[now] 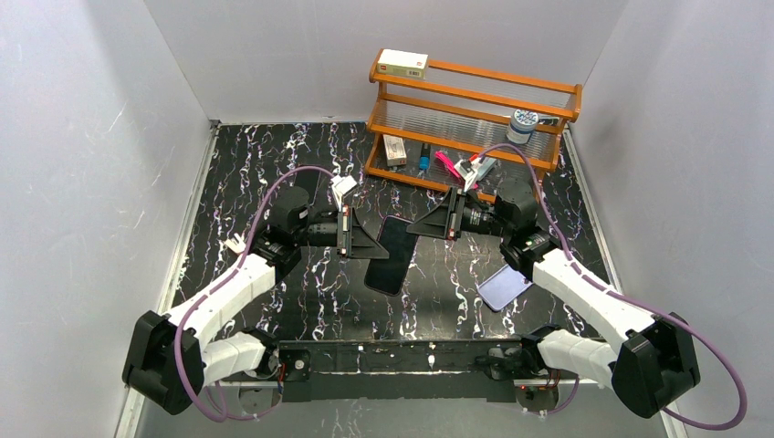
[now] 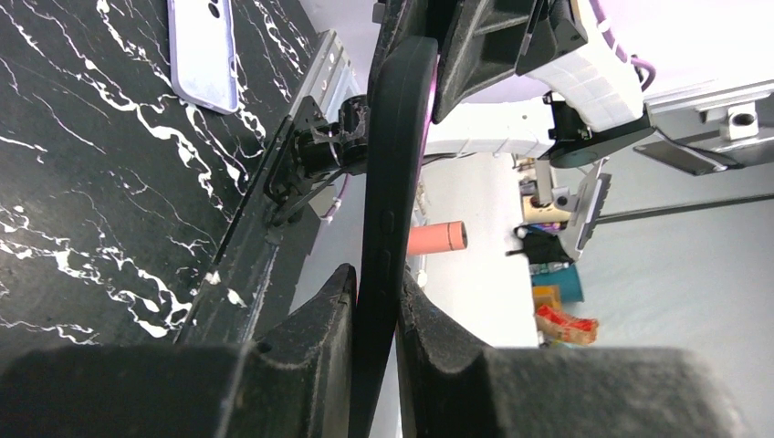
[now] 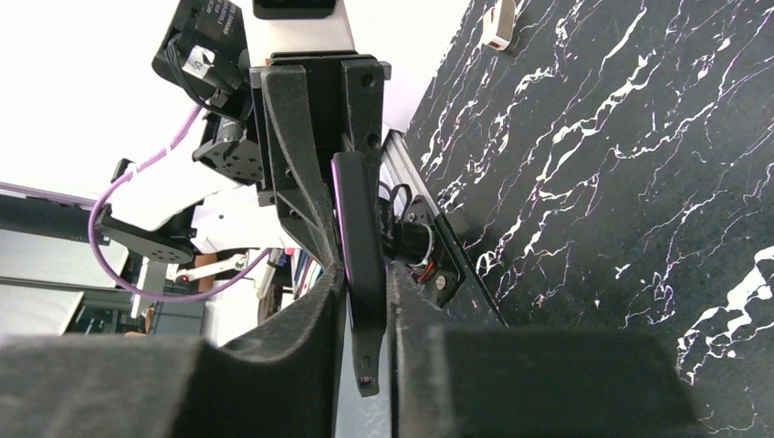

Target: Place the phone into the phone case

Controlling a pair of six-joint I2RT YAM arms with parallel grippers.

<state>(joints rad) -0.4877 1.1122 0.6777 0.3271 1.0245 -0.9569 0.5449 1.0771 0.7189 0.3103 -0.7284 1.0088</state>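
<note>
A black phone (image 1: pixel 391 260) is between my two grippers over the middle of the black marbled table. My left gripper (image 1: pixel 376 248) is shut on its left side. In the left wrist view the phone (image 2: pixel 394 173) stands edge-on between the fingers of that gripper (image 2: pixel 376 278). My right gripper (image 1: pixel 417 225) is closing on the phone's upper right end, and the phone (image 3: pixel 358 228) also shows edge-on between the jaws in the right wrist view (image 3: pixel 365 274). The pale lavender phone case (image 1: pixel 505 287) lies flat and empty beside the right forearm; it also shows in the left wrist view (image 2: pixel 203 55).
An orange wooden rack (image 1: pixel 475 91) stands at the back right with a white box (image 1: pixel 402 63) on top, a round spool (image 1: pixel 522 125) and small items on its shelves. A small white object (image 1: pixel 344 187) lies near the left wrist. White walls close in on three sides.
</note>
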